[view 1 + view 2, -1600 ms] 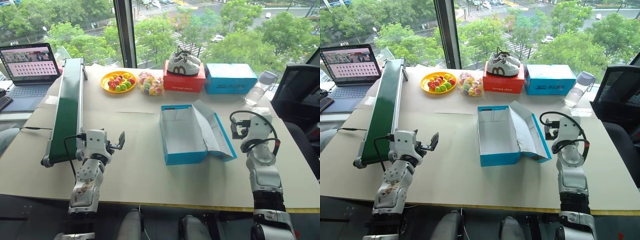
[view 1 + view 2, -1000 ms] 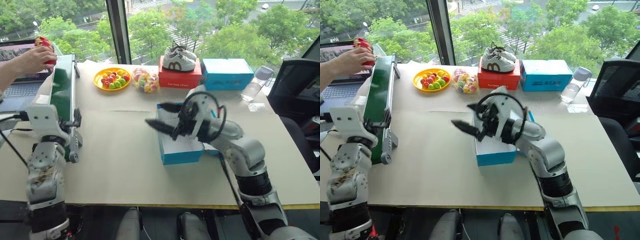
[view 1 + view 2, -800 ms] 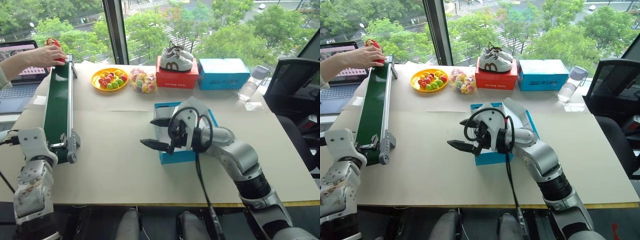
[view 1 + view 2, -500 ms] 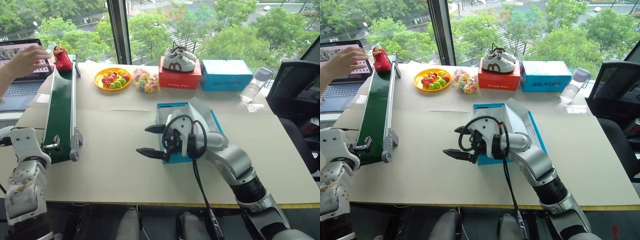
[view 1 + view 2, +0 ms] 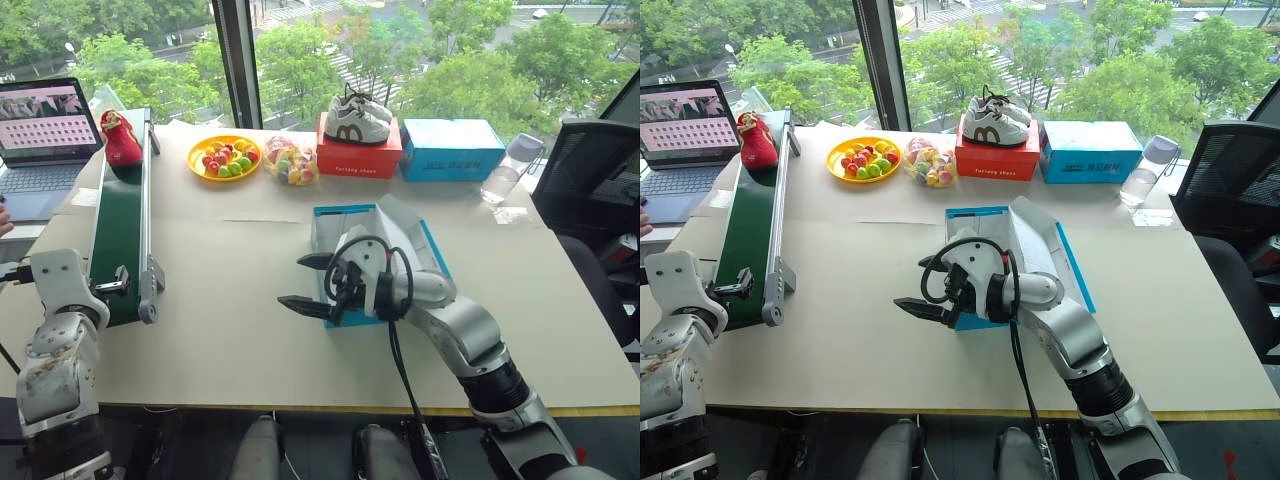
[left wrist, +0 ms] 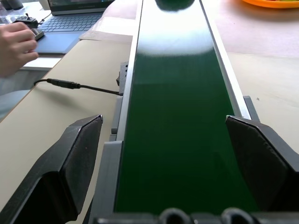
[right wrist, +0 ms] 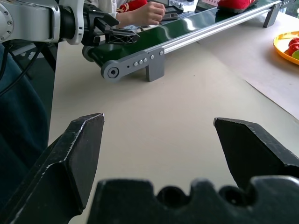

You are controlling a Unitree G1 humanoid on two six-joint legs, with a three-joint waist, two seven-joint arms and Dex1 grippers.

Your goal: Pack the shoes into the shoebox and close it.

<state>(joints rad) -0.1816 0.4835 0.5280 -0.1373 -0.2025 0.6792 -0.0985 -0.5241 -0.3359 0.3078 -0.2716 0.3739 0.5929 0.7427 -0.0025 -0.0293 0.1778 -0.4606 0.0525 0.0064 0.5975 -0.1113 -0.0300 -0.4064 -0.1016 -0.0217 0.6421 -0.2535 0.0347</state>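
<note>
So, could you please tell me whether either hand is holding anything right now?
Nothing is held: the left hand and right hand are both open and empty.

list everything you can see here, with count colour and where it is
red fabric shoes: two in view, red, one at the far end of the conveyor, one by the person's hand
green conveyor belt: one, green with grey rails, left side of the table
open blue cardboard shoebox: one, blue with white inside, table centre, lid flap open
white-and-grey laced sneakers: a pair, on the red box
red box: one, far edge of the table
closed blue box: one, beside the red box
yellow plate of coloured balls: one, far side
bag of pastel balls: one, beside the plate
laptop: one, far left
clear bottle: one, far right
black chair: one, right
person's hand: one, near the laptop
left gripper: open, at the conveyor's near end
right gripper: open, in front of the shoebox
</note>
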